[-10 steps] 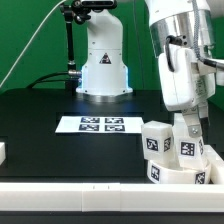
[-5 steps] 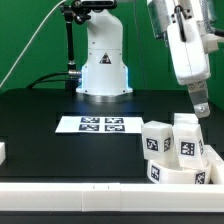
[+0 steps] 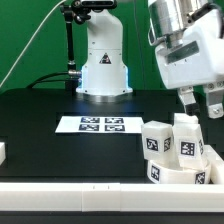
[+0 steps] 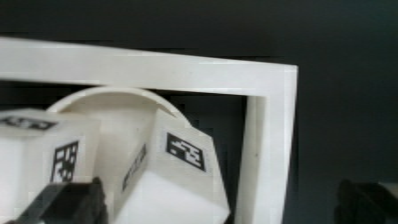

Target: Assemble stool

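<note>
The stool's round white seat (image 3: 178, 174) lies at the front of the exterior view's right, against the border rails. Two blocky white legs with black-and-white tags (image 3: 157, 140) (image 3: 187, 134) stand upright on it, side by side. My gripper (image 3: 202, 102) hangs open just above and behind them, touching nothing. The wrist view looks down on the seat's curved rim (image 4: 111, 100) and on two tagged legs (image 4: 183, 158) (image 4: 43, 140). The dark fingertips (image 4: 64, 205) stand wide on either side of the nearer leg, clear of it.
A long white rail (image 3: 90, 189) runs along the table's front edge. It meets a second rail at a corner (image 4: 270, 82) next to the seat. The marker board (image 3: 100, 124) lies mid-table before the arm's base (image 3: 103, 70). A small white piece (image 3: 2, 152) shows at the left edge.
The gripper was down at the right-hand leg a second ago. It has opened, risen clear of the leg and turned so that both fingers show. The legs stayed in place.
</note>
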Robot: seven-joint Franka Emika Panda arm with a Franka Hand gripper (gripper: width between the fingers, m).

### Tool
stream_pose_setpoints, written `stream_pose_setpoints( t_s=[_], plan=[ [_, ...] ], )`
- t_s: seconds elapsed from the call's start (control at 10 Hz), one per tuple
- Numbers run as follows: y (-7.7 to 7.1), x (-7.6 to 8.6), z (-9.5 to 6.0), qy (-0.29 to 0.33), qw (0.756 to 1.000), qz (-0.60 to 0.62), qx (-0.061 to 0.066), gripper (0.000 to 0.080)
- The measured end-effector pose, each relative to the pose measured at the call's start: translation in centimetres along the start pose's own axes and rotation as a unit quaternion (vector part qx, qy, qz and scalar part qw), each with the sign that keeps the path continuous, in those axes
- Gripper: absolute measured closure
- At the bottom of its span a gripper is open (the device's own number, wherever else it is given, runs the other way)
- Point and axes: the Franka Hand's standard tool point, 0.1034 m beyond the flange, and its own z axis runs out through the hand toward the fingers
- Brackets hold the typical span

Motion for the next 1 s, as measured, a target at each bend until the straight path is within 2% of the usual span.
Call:
stream_pose_setpoints(
  t_s=[0.2,0.5,0.7,1.0],
  plan=[
    [-0.26,0.18,-0.26,0.003,0.987,-0.159,-0.014,0.0151],
    [-0.32,0.44,-0.33,0.005,0.97,-0.243,-0.015,0.0151],
    [-0.31,0.52,-0.34,0.006,0.946,-0.323,-0.017,0.0151],
    [-0.44,0.71,-0.43,0.017,0.856,-0.516,-0.037,0.0151]
  ],
)
